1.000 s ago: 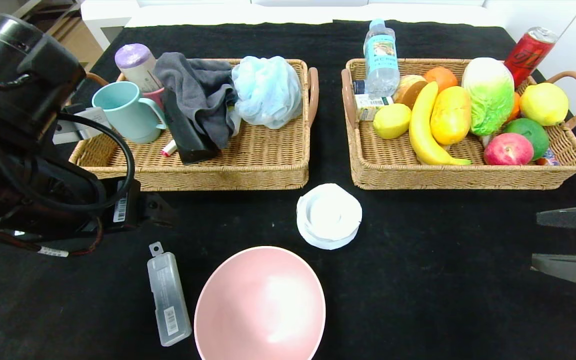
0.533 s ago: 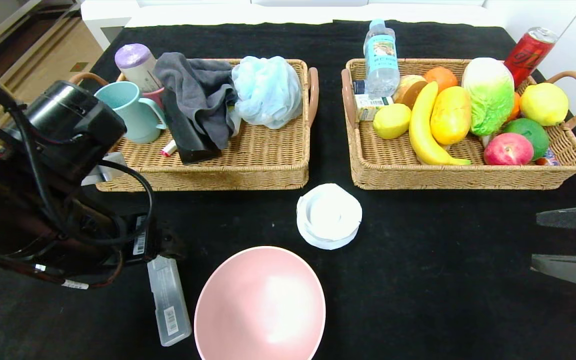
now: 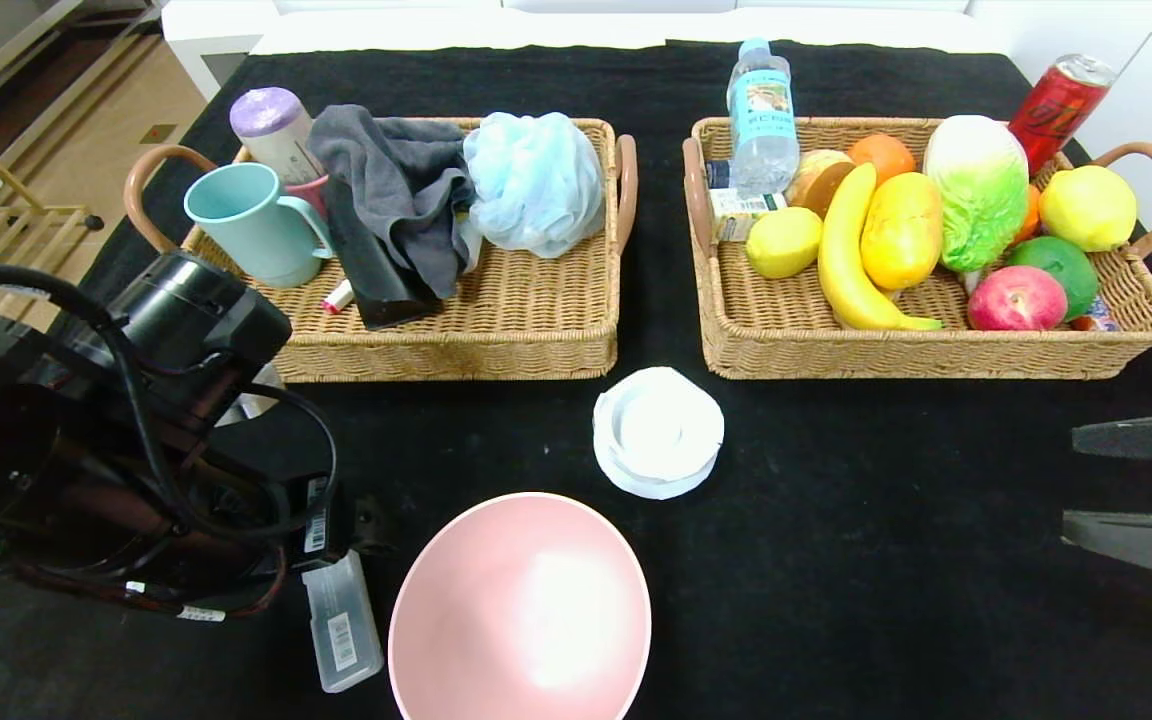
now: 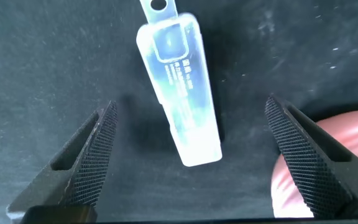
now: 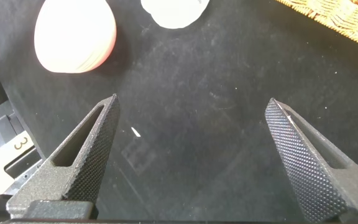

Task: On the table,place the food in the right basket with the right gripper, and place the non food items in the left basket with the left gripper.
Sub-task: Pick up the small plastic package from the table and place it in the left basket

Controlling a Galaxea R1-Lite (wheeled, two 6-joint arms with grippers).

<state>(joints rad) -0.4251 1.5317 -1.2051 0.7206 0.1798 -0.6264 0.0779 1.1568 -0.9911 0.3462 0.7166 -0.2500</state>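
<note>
Head view, table: we see the black-clothed table with two wicker baskets side by side at the far half.
Head view, left basket: the left basket holds a teal mug, a grey cloth, a pale blue bath pouf and a purple-capped bottle.
Head view, right basket: the right basket already holds the lemon, the elongated yellow-orange fruit, a banana, a cabbage and other fruit; the water bottle stands at its far left corner.
Head view, loose items: a clear plastic case, a pink bowl just beside it, and a white lidded dish lie on the cloth in front of the baskets.
Head view, left arm: we see its black body low over the near left of the table, covering the far end of the case.
Head view, right gripper: its two fingers show at the right edge, clearly apart, holding nothing.
Left wrist view: the left gripper has its fingers spread wide, one on each side of the plastic case, not touching it; the bowl's pink rim sits by one finger.
Right wrist view: the right gripper is spread wide above bare cloth, with the bowl and white dish farther off.
</note>
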